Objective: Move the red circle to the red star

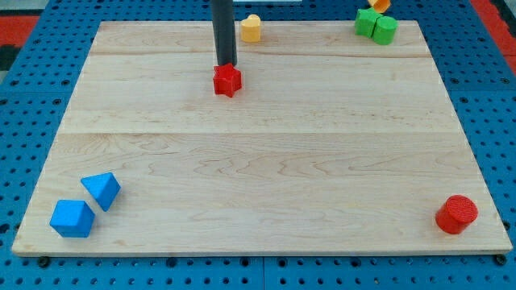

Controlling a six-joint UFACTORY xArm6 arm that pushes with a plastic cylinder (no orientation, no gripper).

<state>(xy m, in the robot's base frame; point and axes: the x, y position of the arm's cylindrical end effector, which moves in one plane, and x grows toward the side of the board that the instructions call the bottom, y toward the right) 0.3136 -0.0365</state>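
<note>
The scene is covered by a single view, set high in front of the pale wooden board (266, 153) and tilted downward. The whole board is framed, its far edge behind my tip (226, 66), with blue perforated surround (24, 89) visible.

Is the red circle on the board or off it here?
On the board. The red circle sits inside the wooden board's bottom-right corner, near the edge. My tip is far away, at the red star.

orange block (379, 4) cut off at top edge
</note>
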